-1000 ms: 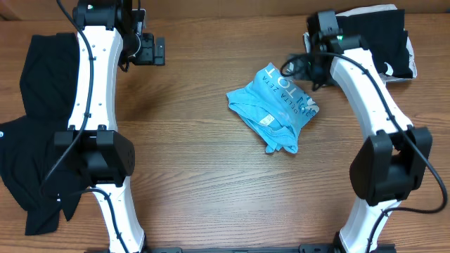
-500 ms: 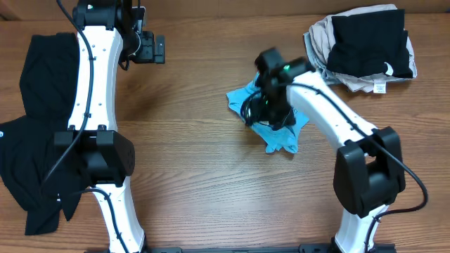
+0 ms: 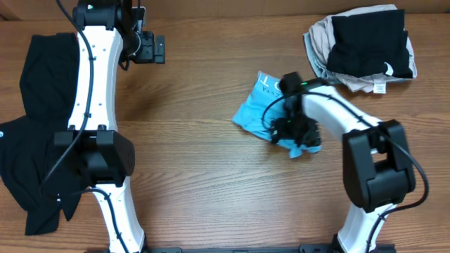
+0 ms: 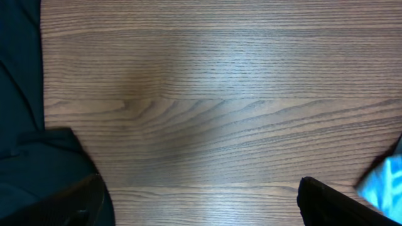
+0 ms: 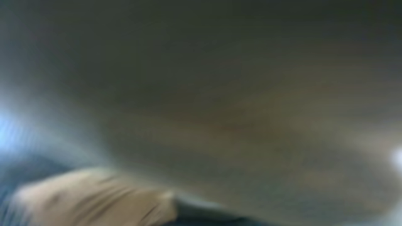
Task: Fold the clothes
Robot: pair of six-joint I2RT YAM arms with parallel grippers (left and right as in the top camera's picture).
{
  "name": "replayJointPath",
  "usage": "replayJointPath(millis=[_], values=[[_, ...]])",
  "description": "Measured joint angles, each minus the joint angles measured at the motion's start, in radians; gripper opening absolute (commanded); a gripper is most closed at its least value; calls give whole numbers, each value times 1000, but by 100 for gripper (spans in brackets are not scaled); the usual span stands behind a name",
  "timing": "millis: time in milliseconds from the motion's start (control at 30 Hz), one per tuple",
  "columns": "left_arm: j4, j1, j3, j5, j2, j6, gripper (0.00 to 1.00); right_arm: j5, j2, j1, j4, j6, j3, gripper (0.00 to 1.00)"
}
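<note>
White links of the right arm [image 3: 365,126] rise from a dark base near the table's [image 3: 197,190] front edge, then bend sharply left and low, so the right gripper [image 3: 297,132] sits down on the near right corner of the light blue T-shirt [image 3: 252,109]. The shirt lies crumpled just right of the table's middle, with part of its white lettering showing at its far edge. Whether the fingers are clamped on the cloth cannot be told: from overhead the dark head covers them, and the right wrist view is only a blur of grey and brown. The left arm [image 3: 95,77] stands at the left side, stretched almost straight away from its base, with the left gripper [image 3: 153,49] turned to the right near the far edge, above bare wood. Its wrist view shows both dark fingers [image 4: 69,202] spread wide with nothing between them, black cloth at the left border and a sliver of blue at the right. A large black garment [image 3: 42,91] sprawls under and beside this arm. In the far right corner lies a heap of light grey cloth [image 3: 318,42] with a smaller black piece [image 3: 365,43] on top, well apart from the shirt.
</note>
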Motion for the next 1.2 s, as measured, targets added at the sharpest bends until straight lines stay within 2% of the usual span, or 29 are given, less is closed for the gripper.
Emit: replayJointPath(millis=[133, 200, 267, 400, 467, 600, 767, 933, 1100, 1200], values=[[0, 0, 0, 0, 0, 0, 100, -11, 0, -85, -77, -34, 13, 94], [0, 0, 0, 0, 0, 0, 100, -48, -6, -107, -119, -48, 32, 100], [-1, 0, 0, 0, 0, 0, 100, -93, -30, -108, -139, -53, 50, 100], [-8, 0, 0, 0, 0, 0, 100, -171, -164, -99, -149, 7, 64, 100], [-11, 0, 0, 0, 0, 0, 100, -185, -238, -98, -137, 83, 70, 100], [-12, 0, 0, 0, 0, 1, 100, -201, -318, -98, -53, 344, 82, 100], [-12, 0, 0, 0, 0, 3, 100, -197, -301, -98, 150, 632, 40, 100], [-13, 0, 0, 0, 0, 4, 100, -164, -280, -98, 211, 877, -61, 98], [-12, 0, 0, 0, 0, 4, 100, -146, -264, -98, 214, 1033, -158, 97], [-12, 0, 0, 0, 0, 4, 100, -139, -264, -95, 282, 1078, -209, 95]])
